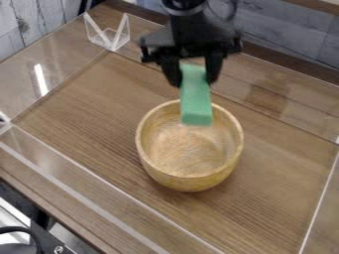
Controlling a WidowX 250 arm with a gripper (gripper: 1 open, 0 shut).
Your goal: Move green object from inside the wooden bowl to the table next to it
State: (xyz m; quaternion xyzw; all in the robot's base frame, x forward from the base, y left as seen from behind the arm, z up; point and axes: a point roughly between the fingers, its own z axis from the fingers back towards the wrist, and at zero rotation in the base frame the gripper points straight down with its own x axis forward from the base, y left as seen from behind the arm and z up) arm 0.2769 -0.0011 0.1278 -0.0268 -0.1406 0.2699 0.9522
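The green object (196, 99), a flat bright-green block, hangs upright from my gripper (192, 67), which is shut on its upper end. The block's lower end hovers just above the rim of the wooden bowl (191, 149), over the bowl's far side and clear of the inside. The round light-tan bowl sits on the brown wood-grain table (93, 109), with nothing inside it. The black arm comes down from the top of the view onto the block.
Clear acrylic walls (40, 159) run along the table's edges. A small clear stand (106, 32) sits at the back left. Bare tabletop lies left and right of the bowl.
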